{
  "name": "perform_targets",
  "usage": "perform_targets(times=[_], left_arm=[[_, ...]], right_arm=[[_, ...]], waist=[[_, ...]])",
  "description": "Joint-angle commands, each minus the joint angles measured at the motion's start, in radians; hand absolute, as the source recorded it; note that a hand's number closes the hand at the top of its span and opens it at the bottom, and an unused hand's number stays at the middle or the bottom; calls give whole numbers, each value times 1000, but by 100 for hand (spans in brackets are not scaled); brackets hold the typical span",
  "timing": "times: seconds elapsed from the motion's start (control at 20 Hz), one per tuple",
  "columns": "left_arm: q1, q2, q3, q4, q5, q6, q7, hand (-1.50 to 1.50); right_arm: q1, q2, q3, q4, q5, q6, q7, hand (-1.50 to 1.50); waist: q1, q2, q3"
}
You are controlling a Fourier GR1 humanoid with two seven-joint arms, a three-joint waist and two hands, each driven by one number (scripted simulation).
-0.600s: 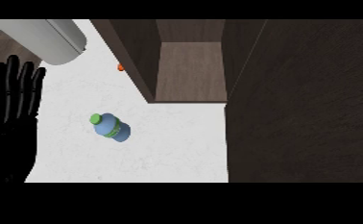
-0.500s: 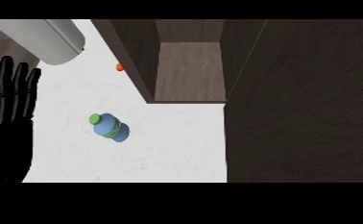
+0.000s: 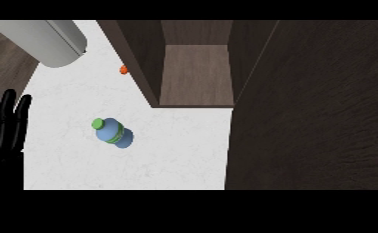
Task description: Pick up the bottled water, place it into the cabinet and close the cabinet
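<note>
White tabletop [image 3: 170, 152] carries the bottled water [image 3: 113, 132], standing before the open cabinet [image 3: 196, 72]; left hand [image 3: 12, 127] rests at the edge, fingers straight.

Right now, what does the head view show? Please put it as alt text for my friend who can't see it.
A blue water bottle with a green cap stands on a white counter, apart from the open dark wooden cabinet behind it to the right. The robot's black left hand rests open at the left edge, fingers up, and a grey cylinder lies at the upper left.

White marble counter [image 3: 170, 157], dark wood panels [image 3: 310, 127]
</note>
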Motion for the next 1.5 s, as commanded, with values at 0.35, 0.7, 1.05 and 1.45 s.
perform_targets(times=[0.35,0.7,1.05,1.45], left_arm=[[171,-17,-107,-186,-19,53,113,-150],[184,-13,-91,-211,-16,57,178,-150],[210,-16,-222,-118,-168,83,135,-150],[148,-17,-85,106,-74,55,15,-150]], right_arm=[[6,48,176,-234,79,-60,248,-150],[-11,58,204,-217,105,-68,256,-150],[39,47,243,-287,129,-102,298,-150],[21,32,274,-279,134,-105,282,-150]], waist=[[2,2,-2],[1,2,-1],[-3,2,-1],[-4,2,-1]])
